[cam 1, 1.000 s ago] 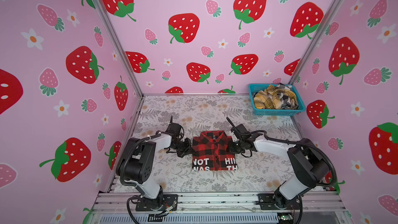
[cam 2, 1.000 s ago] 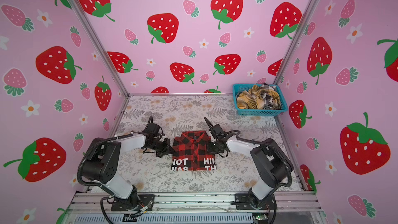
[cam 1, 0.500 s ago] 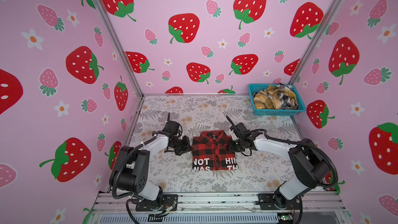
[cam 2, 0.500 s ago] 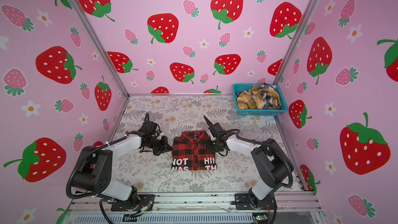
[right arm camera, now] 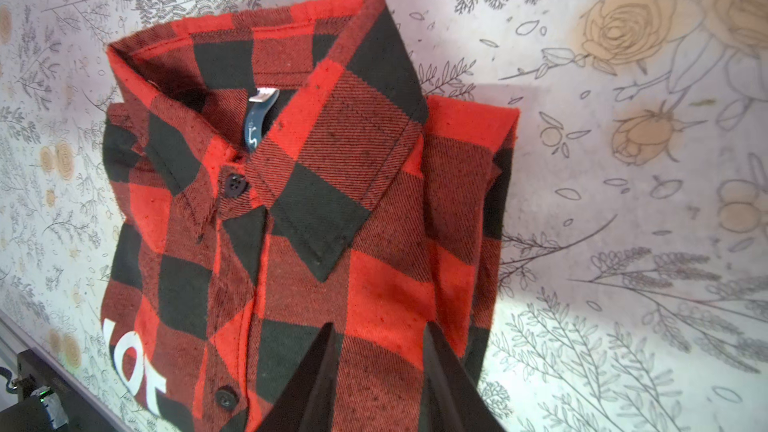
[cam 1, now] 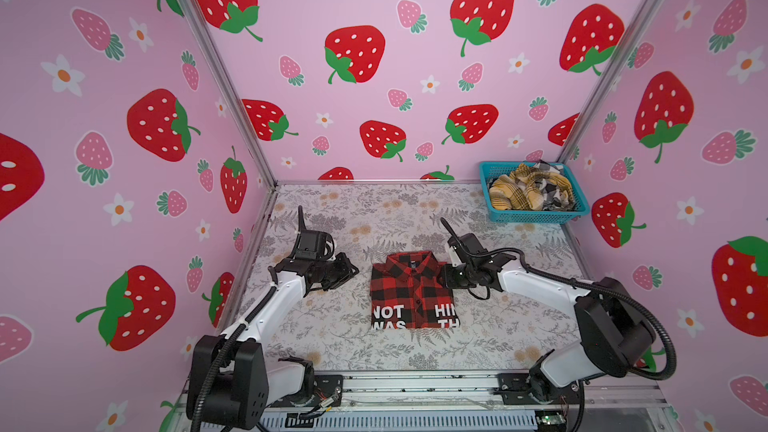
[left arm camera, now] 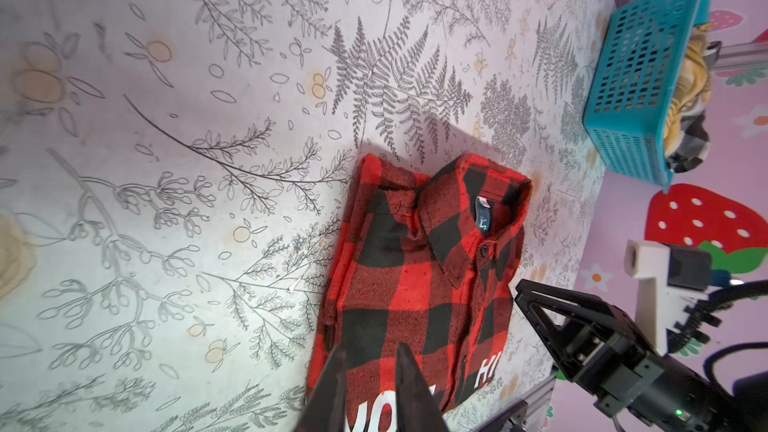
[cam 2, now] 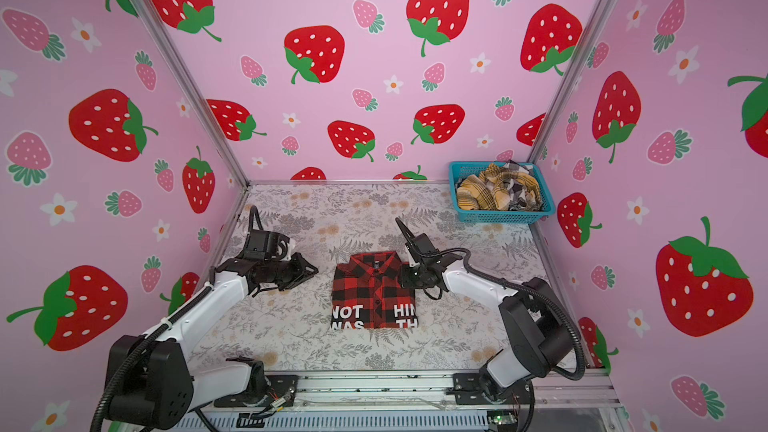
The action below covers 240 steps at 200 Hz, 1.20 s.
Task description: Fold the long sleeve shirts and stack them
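The left gripper (cam 1: pixel 352 273) has backed off the folded red shirt (cam 1: pixel 409 290), the right gripper (cam 1: pixel 444 280) sits right by it, both with jaws apart and holding nothing; the other shirts (cam 1: pixel 517 195) wait in the basket (cam 1: pixel 536 216).

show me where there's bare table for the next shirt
Most bare table: the back strip between the red shirt and back wall, left of the basket. Also the front strip before the rail. Crowded beside the shirt, where left gripper and right gripper sit.
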Each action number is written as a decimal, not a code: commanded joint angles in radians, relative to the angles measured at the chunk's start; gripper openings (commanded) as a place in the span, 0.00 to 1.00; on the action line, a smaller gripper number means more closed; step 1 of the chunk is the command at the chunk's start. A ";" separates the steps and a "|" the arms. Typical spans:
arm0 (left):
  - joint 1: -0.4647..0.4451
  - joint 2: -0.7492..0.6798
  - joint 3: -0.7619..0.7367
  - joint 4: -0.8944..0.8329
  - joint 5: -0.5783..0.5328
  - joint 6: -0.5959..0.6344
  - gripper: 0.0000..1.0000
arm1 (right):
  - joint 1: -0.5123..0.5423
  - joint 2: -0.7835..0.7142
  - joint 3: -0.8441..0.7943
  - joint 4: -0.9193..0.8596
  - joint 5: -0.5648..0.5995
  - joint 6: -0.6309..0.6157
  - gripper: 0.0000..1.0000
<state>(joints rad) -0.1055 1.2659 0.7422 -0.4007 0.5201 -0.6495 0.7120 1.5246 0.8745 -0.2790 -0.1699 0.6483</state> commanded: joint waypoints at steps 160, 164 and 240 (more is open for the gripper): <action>-0.100 0.196 -0.117 0.173 0.078 -0.132 0.56 | -0.066 -0.020 -0.107 0.075 -0.080 0.017 0.42; -0.101 0.206 -0.115 0.169 0.079 -0.129 0.56 | -0.066 -0.018 -0.109 0.079 -0.081 0.017 0.42; -0.101 0.276 -0.129 0.215 0.075 -0.136 0.57 | -0.066 0.010 -0.141 0.097 -0.079 0.019 0.42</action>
<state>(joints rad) -0.2050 1.5028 0.6296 -0.1986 0.6250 -0.7662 0.6514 1.5124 0.7513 -0.1860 -0.2554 0.6590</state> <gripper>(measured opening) 0.568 0.422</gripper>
